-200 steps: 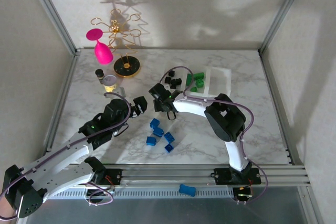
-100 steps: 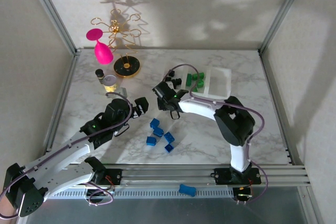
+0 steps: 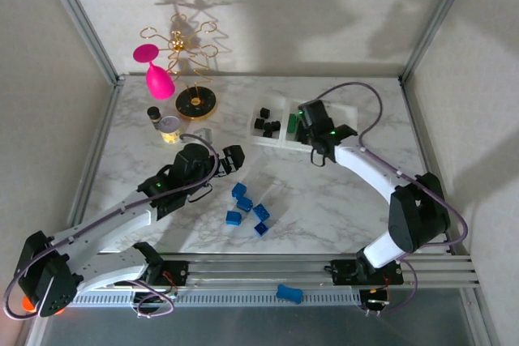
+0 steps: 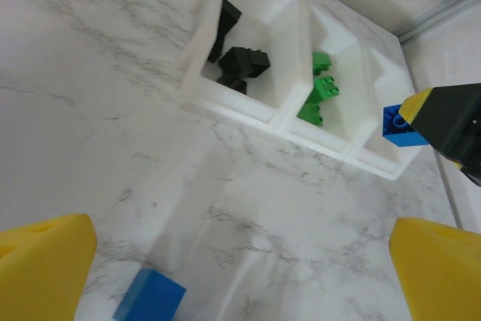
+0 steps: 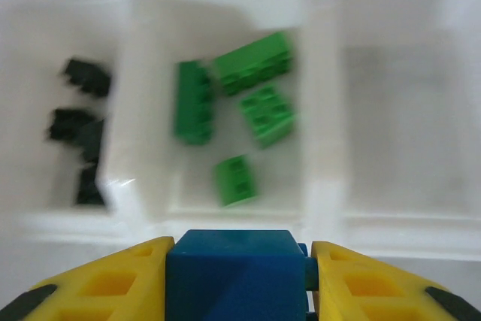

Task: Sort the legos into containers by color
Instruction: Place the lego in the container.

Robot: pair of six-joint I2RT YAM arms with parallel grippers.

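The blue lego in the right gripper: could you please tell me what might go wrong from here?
1. In the right wrist view the blue lego, clamped in the right gripper, lines up with the compartment of green legos, not the empty compartment; released now, it might be mis-sorted.
2. It may sit over the tray's near wall and could bounce out.

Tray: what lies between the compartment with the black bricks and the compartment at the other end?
The middle compartment lies there, and it holds the green bricks. The left wrist view shows this plainly.

Right claw (image 5: pixel 239 280) reaches forward, clamped; left claw (image 3: pixel 230 159) gapes.
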